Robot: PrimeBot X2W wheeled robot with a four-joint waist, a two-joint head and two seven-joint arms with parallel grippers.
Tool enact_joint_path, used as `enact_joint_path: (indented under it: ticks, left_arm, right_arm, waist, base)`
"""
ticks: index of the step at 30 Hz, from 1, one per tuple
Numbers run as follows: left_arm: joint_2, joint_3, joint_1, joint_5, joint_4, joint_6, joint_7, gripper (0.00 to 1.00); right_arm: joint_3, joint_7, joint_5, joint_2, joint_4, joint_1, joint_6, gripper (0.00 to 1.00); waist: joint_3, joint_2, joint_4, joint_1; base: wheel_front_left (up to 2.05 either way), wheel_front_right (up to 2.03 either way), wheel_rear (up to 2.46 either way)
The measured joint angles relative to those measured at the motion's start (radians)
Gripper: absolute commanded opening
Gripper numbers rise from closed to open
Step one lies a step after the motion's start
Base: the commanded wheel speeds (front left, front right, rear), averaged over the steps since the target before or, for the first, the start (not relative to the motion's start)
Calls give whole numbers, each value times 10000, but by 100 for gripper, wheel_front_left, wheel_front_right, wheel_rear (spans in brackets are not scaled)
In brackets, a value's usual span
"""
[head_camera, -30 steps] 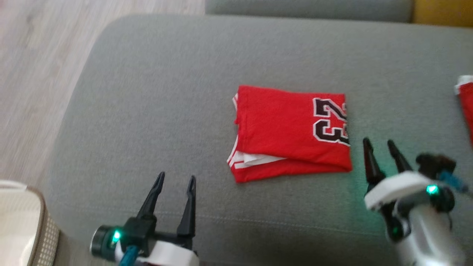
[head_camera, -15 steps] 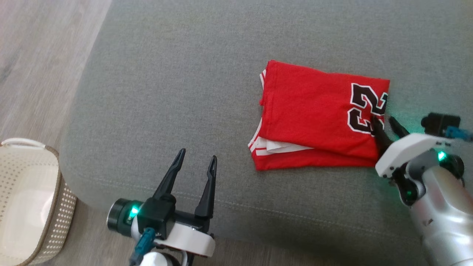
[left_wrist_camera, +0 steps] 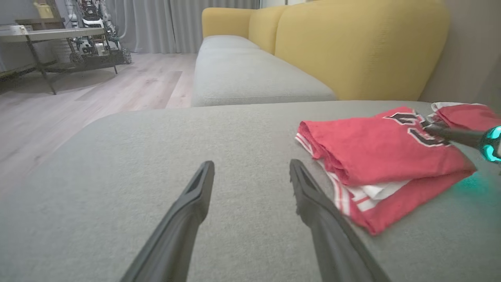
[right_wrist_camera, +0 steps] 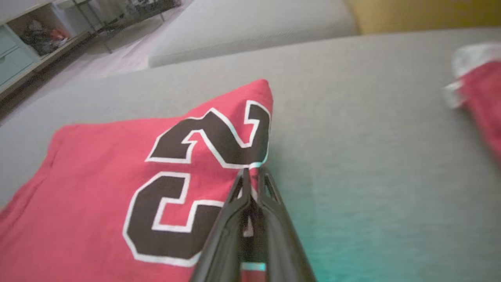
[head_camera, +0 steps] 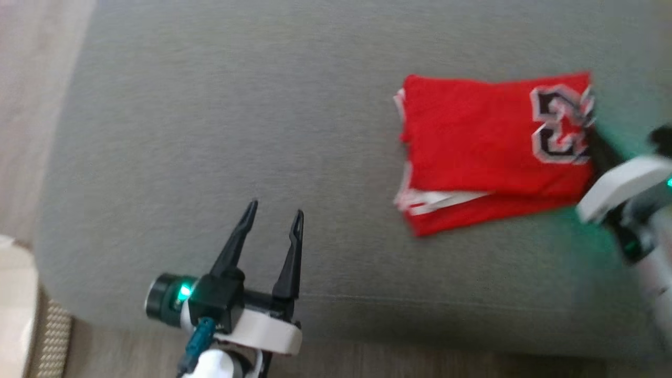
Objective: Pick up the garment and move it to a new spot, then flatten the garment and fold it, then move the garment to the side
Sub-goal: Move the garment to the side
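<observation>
Currently right gripper [right_wrist_camera: 253, 174] clamps 1 folded garment [head_camera: 472, 142]; left gripper [head_camera: 276, 208] holds 2 fingers [head_camera: 235, 248] apart.

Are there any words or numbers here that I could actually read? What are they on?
"23": black numerals edged in white, on the folded red garment; the right gripper hides part of the 3.
Nothing else is readable; the far shelves are too blurred.

Right tool [right_wrist_camera: 253, 172] covers part of garment's [right_wrist_camera: 78, 176] number [right_wrist_camera: 219, 143] (lower digit).
</observation>
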Motion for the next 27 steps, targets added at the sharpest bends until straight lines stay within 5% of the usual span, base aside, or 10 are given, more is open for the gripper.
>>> enact_joint_path:
  ticks: [15, 27]
  left_arm:
    - [-8, 196, -1412, 339, -284, -362, -31, 100]
    - [0, 244, -1724, 464, -295, -529, -69, 100]
  right_arm:
    - [-1687, 1058, -907, -2345, -1755, -1703, 0, 0]
    - [-3547, 1946, -2529, -2698, -2968, -1783, 0, 0]
  waist:
    - [1696, 0, -1870, 2]
    - [2536, 0, -1989, 1]
  base:
    - [0, 0, 0]
    - [0, 0, 0]
